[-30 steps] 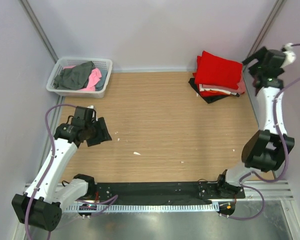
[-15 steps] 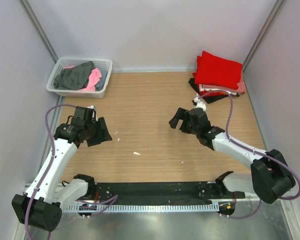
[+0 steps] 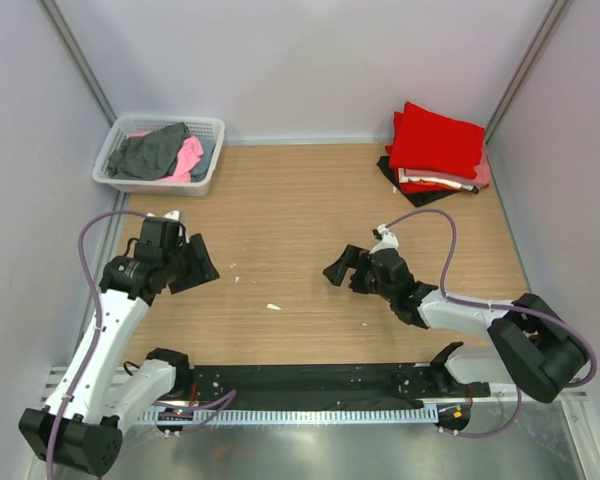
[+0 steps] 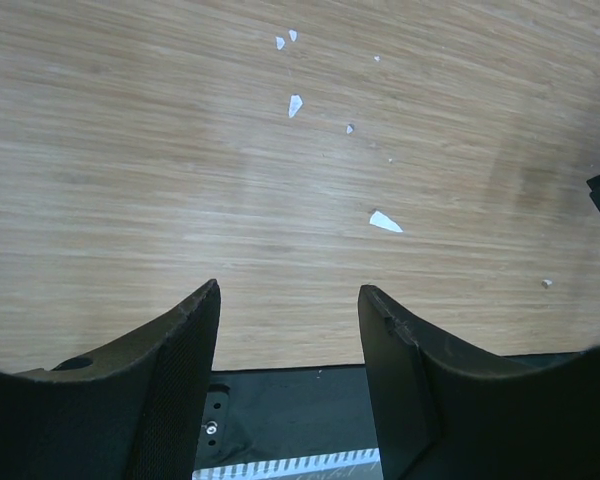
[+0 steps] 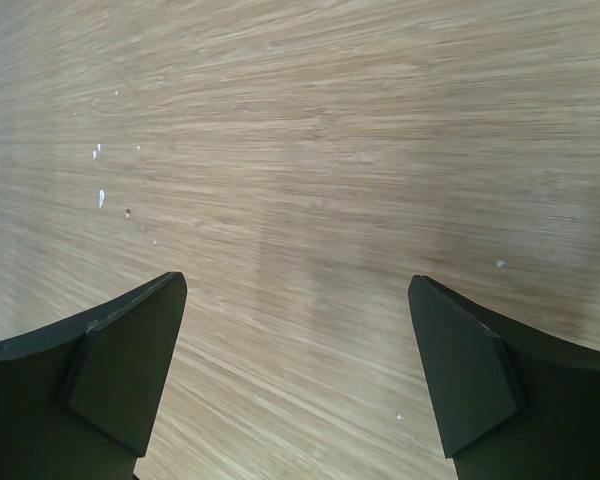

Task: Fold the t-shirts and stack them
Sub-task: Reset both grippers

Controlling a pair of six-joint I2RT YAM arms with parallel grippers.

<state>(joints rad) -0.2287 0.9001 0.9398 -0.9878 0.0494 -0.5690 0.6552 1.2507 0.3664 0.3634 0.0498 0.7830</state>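
Note:
A stack of folded t-shirts lies at the back right corner, bright red on top with a black one at the bottom. Unfolded t-shirts, grey and pink, fill the white basket at the back left. My left gripper hovers over the left of the table, open and empty; its wrist view shows bare wood and the black base rail between the fingers. My right gripper is low over the table's middle, wide open and empty, well short of the stack.
Small white scraps dot the wooden table between the two grippers. A black base rail runs along the near edge. Grey walls close in at left, right and back.
My right arm has swung from beside the stack at the back right down to the table's middle, then a little further left. The left gripper has shifted only slightly.

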